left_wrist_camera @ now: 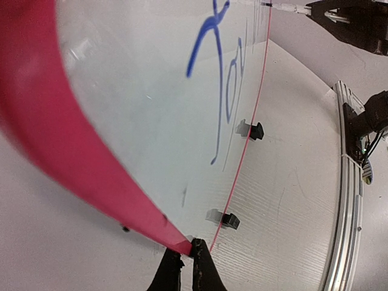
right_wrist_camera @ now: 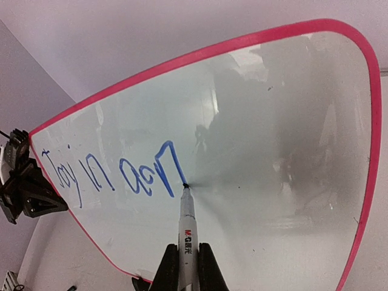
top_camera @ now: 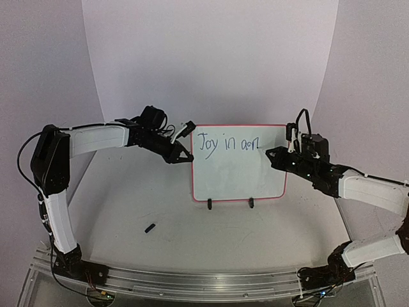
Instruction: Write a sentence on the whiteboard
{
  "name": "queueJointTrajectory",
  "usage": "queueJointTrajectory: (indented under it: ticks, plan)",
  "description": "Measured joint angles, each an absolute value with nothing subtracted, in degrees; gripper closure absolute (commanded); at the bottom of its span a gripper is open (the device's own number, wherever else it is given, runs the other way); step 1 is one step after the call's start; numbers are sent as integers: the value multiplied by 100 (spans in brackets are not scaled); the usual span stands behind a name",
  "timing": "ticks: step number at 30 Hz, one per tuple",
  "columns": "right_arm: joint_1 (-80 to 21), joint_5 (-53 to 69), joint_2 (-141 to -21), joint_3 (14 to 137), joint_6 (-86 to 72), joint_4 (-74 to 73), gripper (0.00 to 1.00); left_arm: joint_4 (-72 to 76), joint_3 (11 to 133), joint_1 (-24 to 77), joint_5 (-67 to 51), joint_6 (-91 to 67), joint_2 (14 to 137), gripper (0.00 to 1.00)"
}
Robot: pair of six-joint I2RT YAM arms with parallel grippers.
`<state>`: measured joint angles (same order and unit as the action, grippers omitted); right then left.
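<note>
While the left gripper pinches the rim of the whiteboard standing upright at mid-table, the right gripper, clamped on the marker whose tip touches just past the sentence, should probably press lightly and stroke slowly.

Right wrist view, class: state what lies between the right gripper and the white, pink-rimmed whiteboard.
Right wrist view shows a slim grey marker pen, held in the right gripper, tip touching the whiteboard beside the blue sentence.

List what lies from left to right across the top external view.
Small black object, left gripper clamped on the whiteboard, the sentence, right gripper holding the marker.
</note>
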<state>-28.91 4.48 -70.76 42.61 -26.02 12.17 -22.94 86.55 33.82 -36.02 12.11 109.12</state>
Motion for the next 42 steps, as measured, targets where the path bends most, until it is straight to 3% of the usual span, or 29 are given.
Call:
queueJointTrajectory:
  ticks: [25, 42]
  plan:
    - [-2855, 1097, -6281, 4355, -2389, 760, 100, -2294, 8665, 3398, -3627, 1249, 10912, 100]
    - [-2159, 2204, -6352, 4359, -2207, 601, 100, -2296, 8665, 3400, -3627, 1251, 10912, 100]
